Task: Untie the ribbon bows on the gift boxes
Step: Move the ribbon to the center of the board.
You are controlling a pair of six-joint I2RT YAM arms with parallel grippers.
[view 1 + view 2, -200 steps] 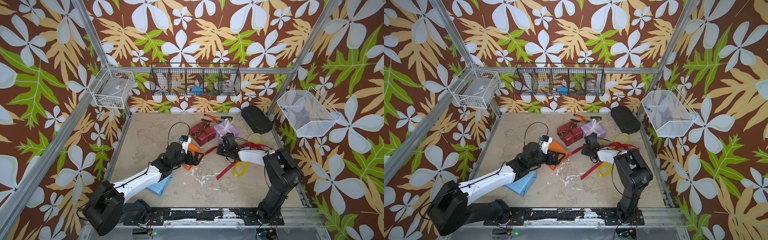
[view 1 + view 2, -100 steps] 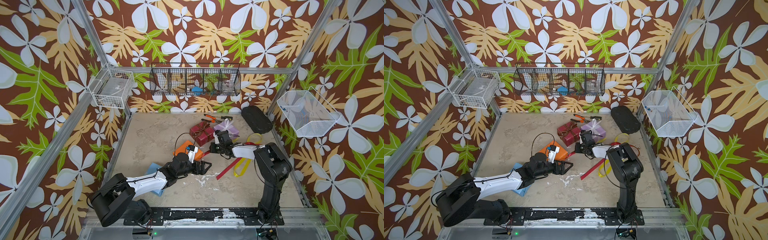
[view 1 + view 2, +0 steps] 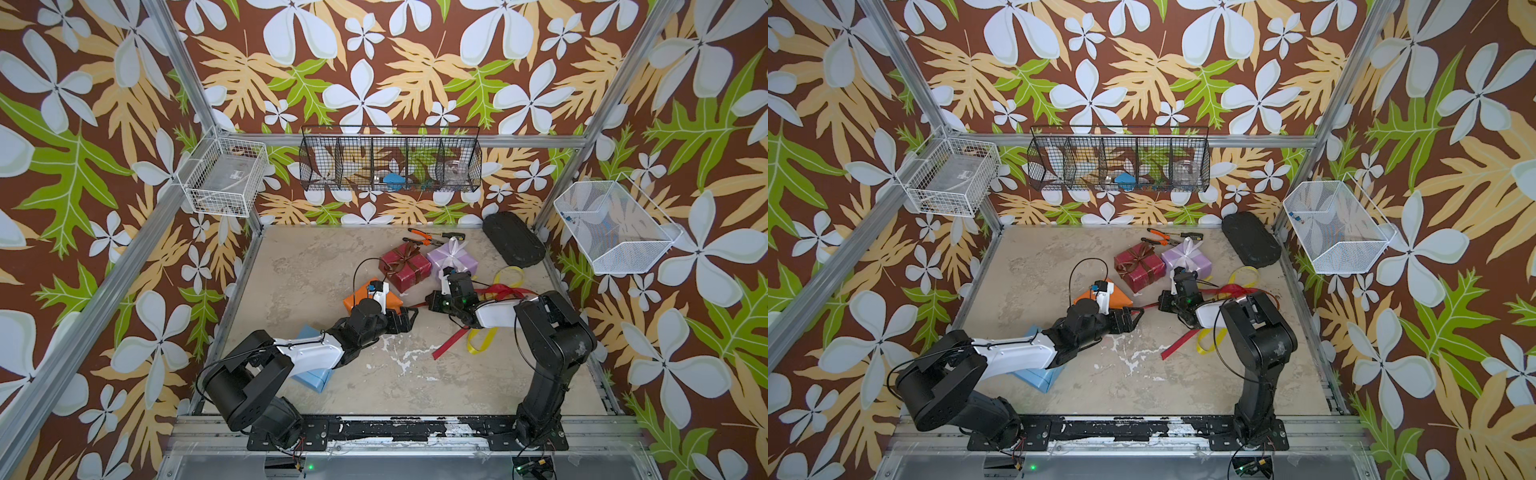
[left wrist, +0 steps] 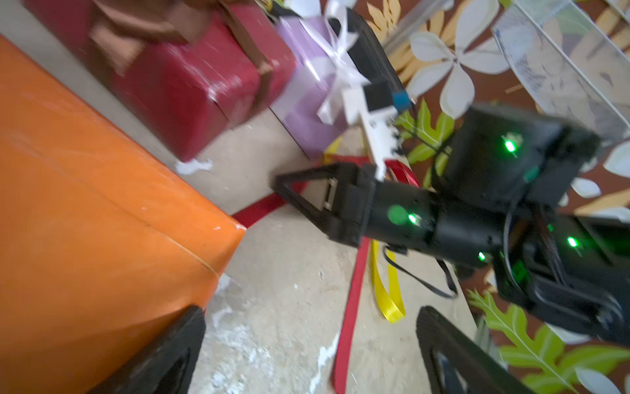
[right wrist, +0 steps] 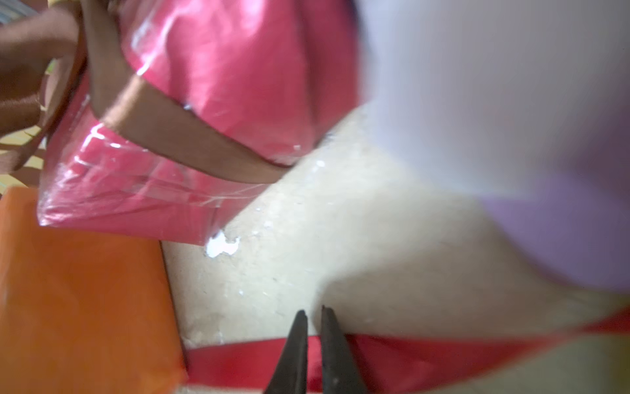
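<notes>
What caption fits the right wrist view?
Right gripper, jaws barely apart, at the red ribbon beside the orange box.

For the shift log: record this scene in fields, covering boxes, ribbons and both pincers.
Tied: brown bow on dark red box; white bow on lilac box
No bow seen: orange box; light blue box
Loose: red ribbon; yellow ribbon
Left pincer: open, beside orange box
Right pincer: jaws almost together at red ribbon; grip unclear
</notes>
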